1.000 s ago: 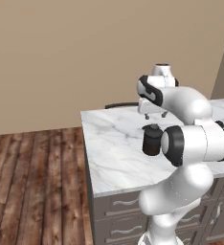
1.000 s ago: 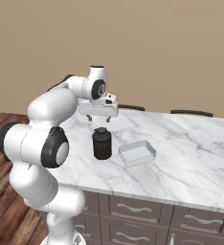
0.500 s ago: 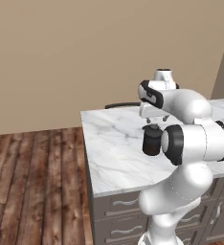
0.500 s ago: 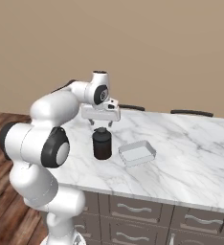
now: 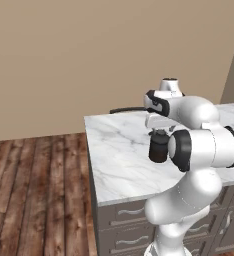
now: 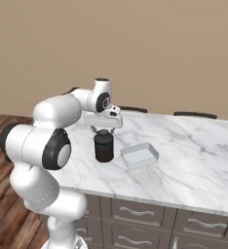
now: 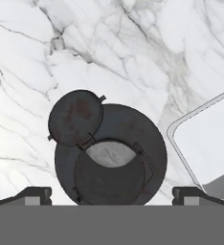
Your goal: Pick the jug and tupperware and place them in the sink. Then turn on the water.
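Observation:
The squat black jug [image 6: 104,147] stands upright on the white marble counter [image 6: 194,160]; it also shows as the jug [image 5: 158,146] and from above as the jug [image 7: 109,150]. My gripper [image 6: 103,131] hangs open directly over its lid, one fingertip [image 7: 35,194] on each side of it, nothing held. The pale shallow tupperware [image 6: 140,155] lies just right of the jug, and the tupperware [image 7: 209,148] sits at the hand view's right edge. The sink and faucet are out of view.
Two dark chair backs [image 6: 194,115] rise behind the counter's far edge. The counter ends at its left edge [image 5: 91,165] above a wooden floor [image 5: 34,190]. Grey drawers [image 6: 135,211] run below the front.
The gripper has come down and slightly sideways until it is right over the jug's lid. The jug and tupperware have stayed where they were.

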Controlling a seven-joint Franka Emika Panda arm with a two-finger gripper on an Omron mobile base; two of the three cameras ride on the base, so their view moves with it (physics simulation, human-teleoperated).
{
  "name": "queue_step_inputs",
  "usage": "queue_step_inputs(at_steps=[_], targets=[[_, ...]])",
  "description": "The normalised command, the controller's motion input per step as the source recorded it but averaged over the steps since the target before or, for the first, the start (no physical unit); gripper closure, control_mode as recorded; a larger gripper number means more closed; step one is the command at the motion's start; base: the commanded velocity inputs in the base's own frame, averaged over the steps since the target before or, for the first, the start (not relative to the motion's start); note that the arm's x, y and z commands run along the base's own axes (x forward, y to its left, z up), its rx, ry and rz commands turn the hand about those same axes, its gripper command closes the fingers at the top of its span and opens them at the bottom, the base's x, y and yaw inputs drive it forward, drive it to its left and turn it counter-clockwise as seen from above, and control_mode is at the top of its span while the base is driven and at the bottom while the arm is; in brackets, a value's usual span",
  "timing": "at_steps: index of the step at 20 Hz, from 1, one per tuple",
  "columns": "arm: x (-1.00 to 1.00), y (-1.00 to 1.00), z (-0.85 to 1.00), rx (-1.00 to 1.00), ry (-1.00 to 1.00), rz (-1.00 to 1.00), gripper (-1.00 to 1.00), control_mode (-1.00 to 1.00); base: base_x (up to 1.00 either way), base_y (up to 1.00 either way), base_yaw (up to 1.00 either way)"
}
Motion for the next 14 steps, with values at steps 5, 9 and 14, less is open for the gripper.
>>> queue_step_inputs(at_steps=[5,9,14], targets=[[0.0,0.0,-0.19,0.0,0.0,0.0,-1.0,-1.0,0.0,0.0,0.0],[0.0,0.0,-0.19,0.0,0.0,0.0,-1.0,-1.0,0.0,0.0,0.0],[0.0,0.0,-0.19,0.0,0.01,0.0,-1.0,-1.0,0.0,0.0,0.0]])
